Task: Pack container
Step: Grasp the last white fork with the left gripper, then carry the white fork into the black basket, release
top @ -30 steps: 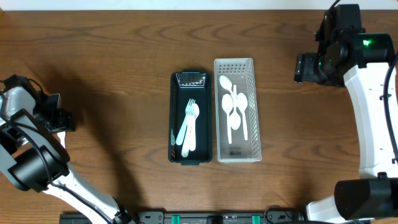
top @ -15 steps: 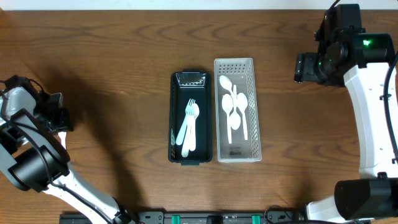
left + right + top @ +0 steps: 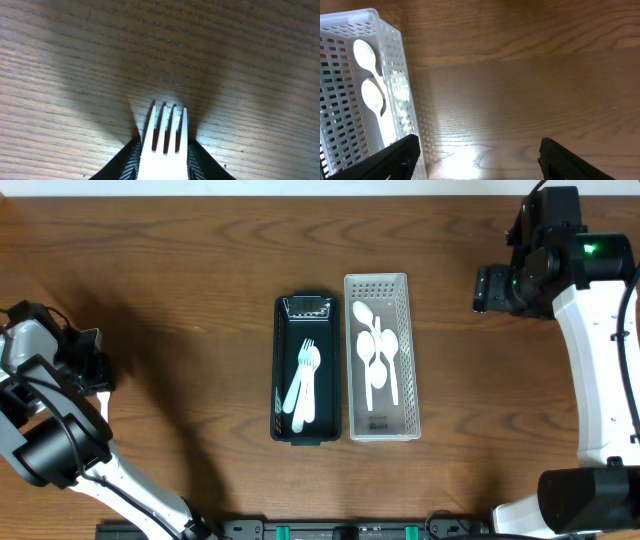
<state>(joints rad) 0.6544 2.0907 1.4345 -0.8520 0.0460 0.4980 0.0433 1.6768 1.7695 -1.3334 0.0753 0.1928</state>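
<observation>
Left wrist view, white fork (image 3: pixel 164 140) pinched between left jaws, tines jutting beyond, right jaws wide.

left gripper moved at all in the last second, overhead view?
No, not noticeably. The left gripper has stayed near the table's left edge, away from the black tray, which has not shifted. It is clamped on a white fork.
</observation>
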